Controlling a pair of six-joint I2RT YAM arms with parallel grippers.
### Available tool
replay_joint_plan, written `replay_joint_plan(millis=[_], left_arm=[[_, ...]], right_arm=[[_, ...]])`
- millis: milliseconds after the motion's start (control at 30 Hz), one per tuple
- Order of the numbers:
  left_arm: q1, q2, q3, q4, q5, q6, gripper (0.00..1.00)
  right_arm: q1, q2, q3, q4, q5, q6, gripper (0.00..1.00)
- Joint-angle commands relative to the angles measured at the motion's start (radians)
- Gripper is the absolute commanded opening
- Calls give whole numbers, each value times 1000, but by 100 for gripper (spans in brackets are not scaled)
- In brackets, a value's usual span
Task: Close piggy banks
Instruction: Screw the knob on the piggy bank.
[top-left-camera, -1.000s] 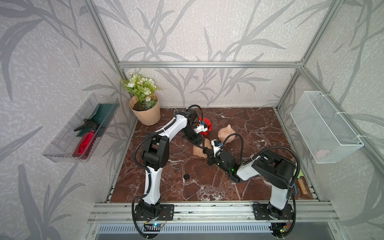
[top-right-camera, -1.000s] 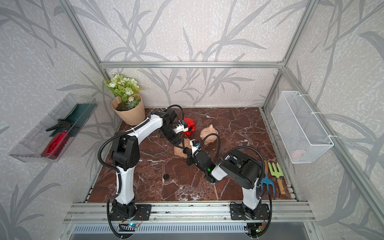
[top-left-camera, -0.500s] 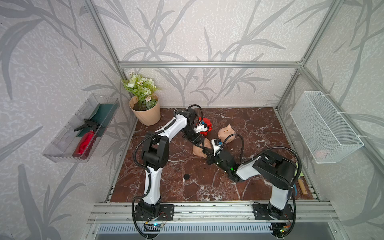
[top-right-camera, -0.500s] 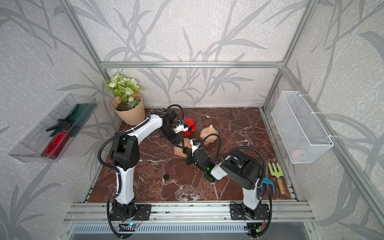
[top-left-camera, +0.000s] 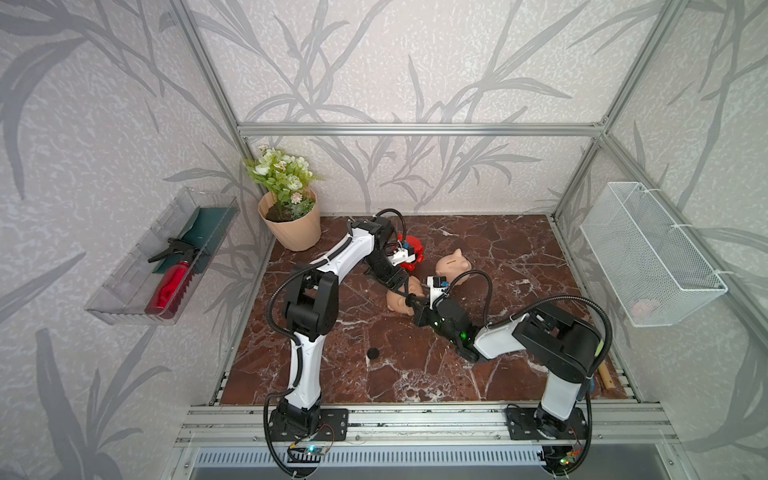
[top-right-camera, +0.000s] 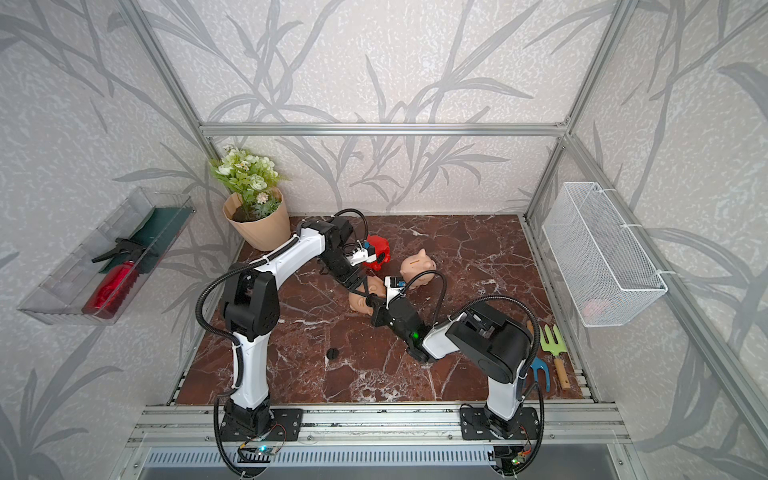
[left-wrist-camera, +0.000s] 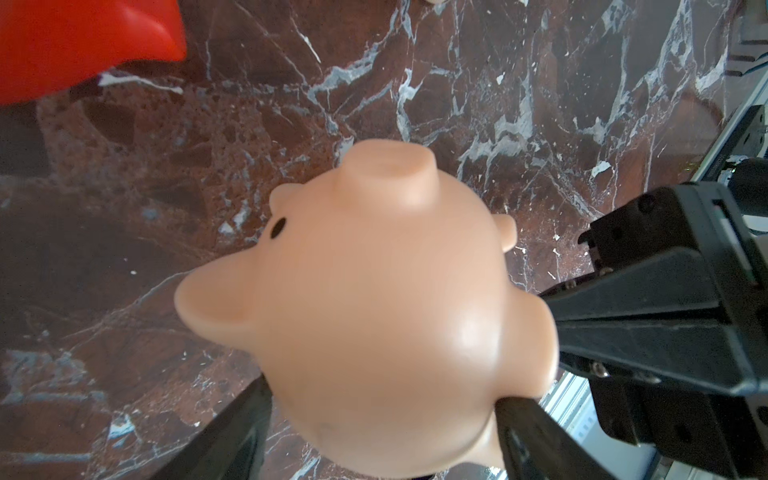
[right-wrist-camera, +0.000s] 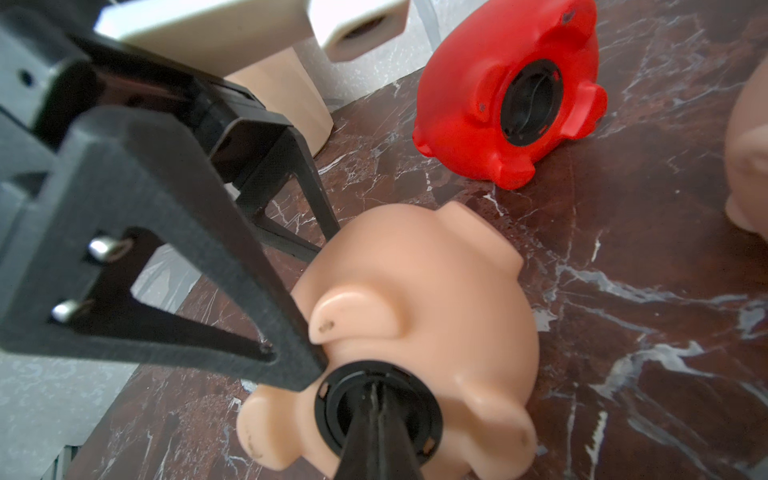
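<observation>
**Desk:** How far along?

**Photographer:** The red piggy bank (right-wrist-camera: 511, 91), toward the bench's (top-left-camera: 519, 257) back edge, looks plugged. Mid-bench, the left tool (left-wrist-camera: 382, 415) clamps a peach piggy bank (left-wrist-camera: 374, 332). The right tool (right-wrist-camera: 376, 399), tips together, sits in its black plug (right-wrist-camera: 332, 399).

**Desk:** Count?

**Photographer:** Three banks. The second peach piggy bank (top-left-camera: 453, 264) hides its belly. One loose black disc (top-left-camera: 373, 353).

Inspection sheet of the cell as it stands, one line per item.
Surface: brown marble tabletop, no spills seen.
Job's things: near peach pig on its side, black plug in its belly hole; red pig on its side, plugged; far peach pig upright.
Clutter: loose black disc; flowerpot; garden tools.
Grippers: left gripper clamps near peach pig; right gripper shut, tips on the plug.
Cables: black loops on both arms, no snag seen.
Surroundings: wall tray with red spray bottle; mesh basket.
</observation>
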Motion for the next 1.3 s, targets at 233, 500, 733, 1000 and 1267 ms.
replay_joint_plan(millis=[233, 500, 733, 1000, 1267], left_arm=[[-10, 42, -4, -54, 20, 28, 82], [-10, 42, -6, -54, 14, 23, 83], [-11, 39, -5, -51, 17, 21, 85], [-12, 36, -5, -49, 20, 22, 85], [-12, 34, 1, -53, 20, 21, 85]], right_arm=[[-19, -37, 4, -117, 25, 172, 0], [-32, -42, 0, -157, 14, 269, 0], [-40, -27, 6, -182, -8, 323, 0], [-44, -33, 11, -202, -18, 328, 0], [-58, -20, 6, -211, -36, 386, 0]])
